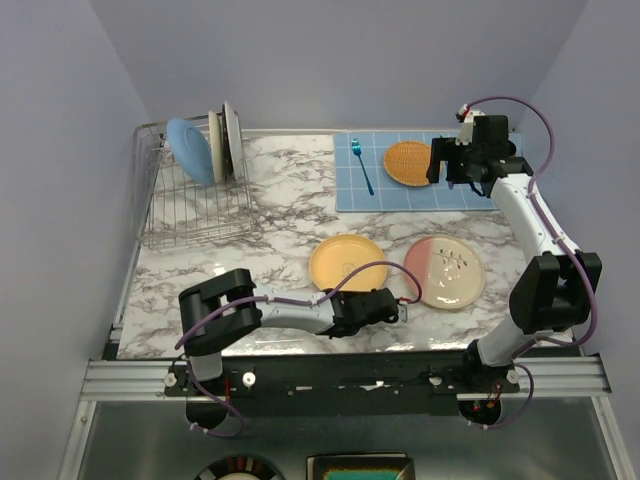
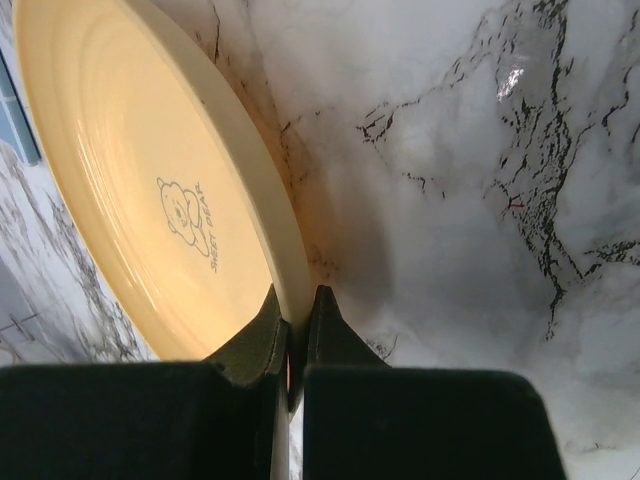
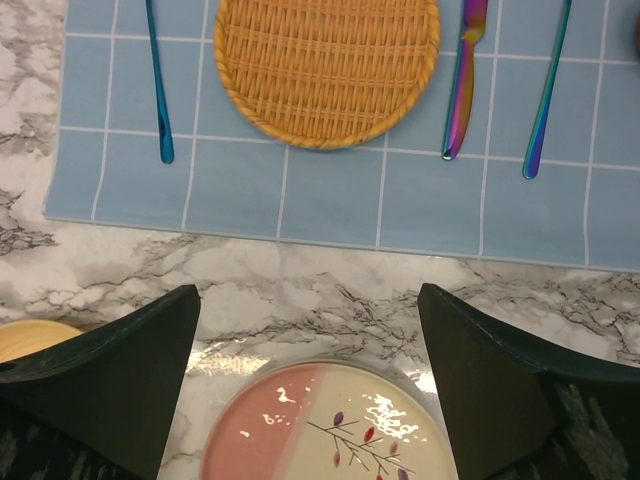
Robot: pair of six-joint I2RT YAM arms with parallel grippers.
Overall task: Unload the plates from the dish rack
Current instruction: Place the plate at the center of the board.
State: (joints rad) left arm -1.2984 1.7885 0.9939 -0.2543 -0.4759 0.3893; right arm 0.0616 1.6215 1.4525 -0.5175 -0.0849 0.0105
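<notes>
The wire dish rack (image 1: 195,205) stands at the back left with a blue plate (image 1: 189,150) and two pale plates (image 1: 226,138) upright in it. A yellow-cream plate (image 1: 346,262) with a bear print (image 2: 150,190) lies on the marble. My left gripper (image 1: 378,296) (image 2: 297,320) is shut on its near rim. Beside it lies the pink and cream twig plate (image 1: 445,270) (image 3: 320,430). My right gripper (image 1: 447,170) (image 3: 308,330) hangs open and empty, high over the mat's front edge and above that plate.
A blue grid mat (image 1: 420,190) (image 3: 330,190) at the back right carries an orange woven disc (image 1: 410,163) (image 3: 327,65), a blue utensil (image 1: 362,168) (image 3: 155,80) and two iridescent pieces of cutlery (image 3: 462,80). Walls close in the table on three sides.
</notes>
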